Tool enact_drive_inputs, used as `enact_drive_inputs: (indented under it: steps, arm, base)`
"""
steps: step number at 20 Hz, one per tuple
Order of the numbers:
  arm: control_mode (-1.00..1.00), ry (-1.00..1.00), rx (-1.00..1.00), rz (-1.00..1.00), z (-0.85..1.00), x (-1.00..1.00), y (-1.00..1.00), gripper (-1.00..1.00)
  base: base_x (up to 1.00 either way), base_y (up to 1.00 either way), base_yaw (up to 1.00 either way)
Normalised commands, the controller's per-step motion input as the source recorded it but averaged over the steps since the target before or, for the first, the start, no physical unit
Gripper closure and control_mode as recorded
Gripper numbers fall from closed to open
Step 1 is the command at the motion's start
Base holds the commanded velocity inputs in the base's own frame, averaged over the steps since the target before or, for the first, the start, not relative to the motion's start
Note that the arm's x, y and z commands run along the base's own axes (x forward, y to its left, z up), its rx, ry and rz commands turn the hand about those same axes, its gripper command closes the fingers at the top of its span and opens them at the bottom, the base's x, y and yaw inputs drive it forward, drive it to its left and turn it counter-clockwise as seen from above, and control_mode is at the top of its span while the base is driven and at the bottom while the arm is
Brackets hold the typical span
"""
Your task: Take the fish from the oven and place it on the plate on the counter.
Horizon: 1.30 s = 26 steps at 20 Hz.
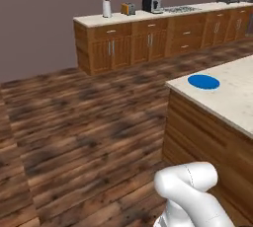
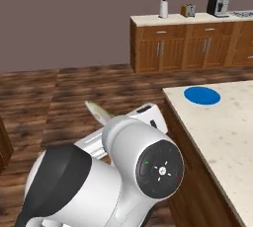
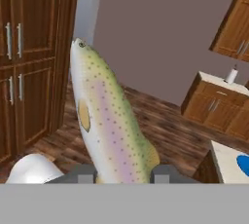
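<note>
My gripper (image 3: 124, 173) is shut on the fish (image 3: 108, 121), a speckled green-silver fish with a pink stripe, gripped near its tail with its head pointing away from the hand. The fish's head (image 2: 97, 110) pokes out to the left of my arm, above the wooden floor. The blue plate (image 1: 203, 82) (image 2: 202, 95) lies flat near the corner of the beige stone counter (image 1: 232, 100) (image 2: 222, 137), to the right of the gripper. A sliver of the plate (image 3: 244, 164) shows at the right edge of the hand view. The oven is out of view.
A wall counter (image 1: 148, 16) at the back carries a paper roll (image 1: 106, 8), a toaster and a coffee machine (image 1: 150, 1). Tall wooden cabinet doors (image 3: 29, 72) stand left in the hand view. Open wooden floor (image 1: 84, 122) spreads left of the island.
</note>
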Motion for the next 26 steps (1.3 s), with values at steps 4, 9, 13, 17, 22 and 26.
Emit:
enact_drive_inputs:
  steps: [4,9,13,17,22,26]
  arm:
    - [1.00,0.00,0.00,0.00,0.00,0.00,0.00,1.00]
    - [1.00,0.00,0.00,0.00,0.00,0.00,0.00,1.00]
    - [1.00,0.00,0.00,0.00,0.00,0.00,0.00,1.00]
    - [1.00,0.00,0.00,0.00,0.00,0.00,0.00,1.00]
    - [1.00,0.00,0.00,0.00,0.00,0.00,0.00,1.00]
    - [1.00,0.00,0.00,0.00,0.00,0.00,0.00,1.00]
  base:
    - [0.31,0.60,-0.81]
    - [0.50,0.56,-0.80]
    - [0.84,0.59,-0.67]
    - [0.59,0.98,-0.63]
    - [0.43,0.99,-0.57]
    - [0.48,0.52,-0.54]
